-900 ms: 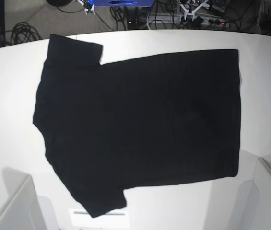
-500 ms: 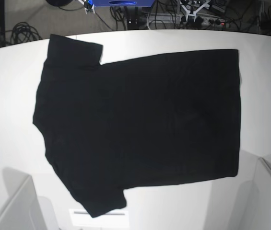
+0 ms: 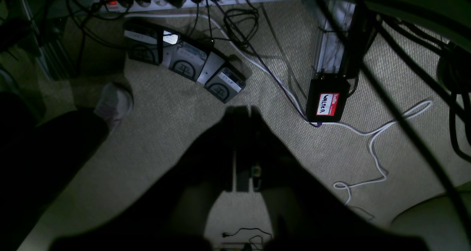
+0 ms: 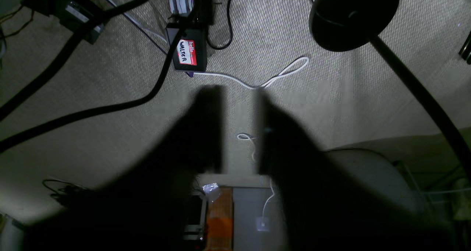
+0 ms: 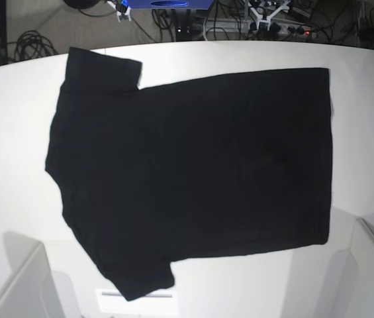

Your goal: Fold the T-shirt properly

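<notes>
While the black T-shirt [image 5: 193, 179] lies spread flat and plain side up on the white bench [image 5: 14, 132], neither arm reaches over it in the base view. Its collar end points toward 9 o'clock and its hem runs down the 3 o'clock side. One short sleeve sticks out at about 11 o'clock, the other at about 7 o'clock near the front edge of the bench. The cloth looks smooth, with no fold in it.

Both wrist cameras look down at the carpeted floor [image 3: 176, 126] rather than at the bench. In the left wrist view the left gripper [image 3: 243, 113] is a dark silhouette with its jaws pressed together, nothing between them. Beyond it, toward 11 o'clock, sit grey foot pedals [image 3: 198, 65], and toward 2 o'clock a black box with a red name sticker [image 3: 326, 103], with a white cable [image 3: 371, 133] looping away from it.

In the right wrist view the right gripper [image 4: 237, 92] shows as two dark prongs with a narrow strip of floor visible between them, so its jaws stand slightly apart and hold nothing. The same labelled box appears at 11 o'clock, and a round black stand base [image 4: 353, 15] sits at about 1 o'clock.
</notes>
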Robot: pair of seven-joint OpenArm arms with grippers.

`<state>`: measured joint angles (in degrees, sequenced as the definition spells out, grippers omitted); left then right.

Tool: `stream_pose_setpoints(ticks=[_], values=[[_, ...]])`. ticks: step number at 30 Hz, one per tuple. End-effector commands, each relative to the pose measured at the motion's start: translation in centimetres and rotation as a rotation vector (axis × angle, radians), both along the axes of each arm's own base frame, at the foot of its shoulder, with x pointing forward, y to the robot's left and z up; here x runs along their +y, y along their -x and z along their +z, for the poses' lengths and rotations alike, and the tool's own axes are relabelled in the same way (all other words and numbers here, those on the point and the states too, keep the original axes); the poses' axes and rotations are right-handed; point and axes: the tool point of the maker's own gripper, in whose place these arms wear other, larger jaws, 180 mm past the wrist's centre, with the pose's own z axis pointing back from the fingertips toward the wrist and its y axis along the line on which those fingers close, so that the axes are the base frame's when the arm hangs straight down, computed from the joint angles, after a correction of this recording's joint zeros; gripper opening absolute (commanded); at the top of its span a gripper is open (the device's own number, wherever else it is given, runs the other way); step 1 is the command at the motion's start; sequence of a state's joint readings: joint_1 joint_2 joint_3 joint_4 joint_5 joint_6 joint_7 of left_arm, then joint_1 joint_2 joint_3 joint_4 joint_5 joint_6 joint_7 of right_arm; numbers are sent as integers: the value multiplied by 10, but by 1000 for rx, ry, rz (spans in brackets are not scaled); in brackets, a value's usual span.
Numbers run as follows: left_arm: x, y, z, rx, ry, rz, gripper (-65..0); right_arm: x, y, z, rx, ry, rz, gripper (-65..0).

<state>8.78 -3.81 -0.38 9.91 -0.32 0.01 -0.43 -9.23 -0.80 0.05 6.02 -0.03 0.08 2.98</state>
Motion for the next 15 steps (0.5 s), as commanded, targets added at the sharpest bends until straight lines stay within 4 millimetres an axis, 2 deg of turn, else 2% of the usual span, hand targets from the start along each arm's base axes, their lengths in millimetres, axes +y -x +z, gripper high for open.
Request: stream_pose_setpoints(ticks=[1,5,7,8,10,11,12,14,15], values=[[2,5,1,8,-7,0,-573,-1,5,1,9,-3,-4,-650],[1,5,0,8,-3,-3,-369,-1,5,1,9,-3,-4,-650],[0,5,0,9,-2,-9,-314,-1,5,1,9,-3,-4,-650],[0,5,0,9,-2,-9,-319,-1,5,1,9,-3,-4,-650],[1,5,1,8,-4,0,-362,-1,5,1,9,-3,-4,-650],[1,5,1,8,-4,0,-406,-1,5,1,9,-3,-4,-650],[1,5,1,8,-4,0,-462,-1,5,1,9,-3,-4,-650],[1,6,1,9,-4,0,-620,-1,5,1,8,-3,-4,-650],[1,6,1,9,-4,0,-650,-1,5,1,8,-3,-4,-650]])
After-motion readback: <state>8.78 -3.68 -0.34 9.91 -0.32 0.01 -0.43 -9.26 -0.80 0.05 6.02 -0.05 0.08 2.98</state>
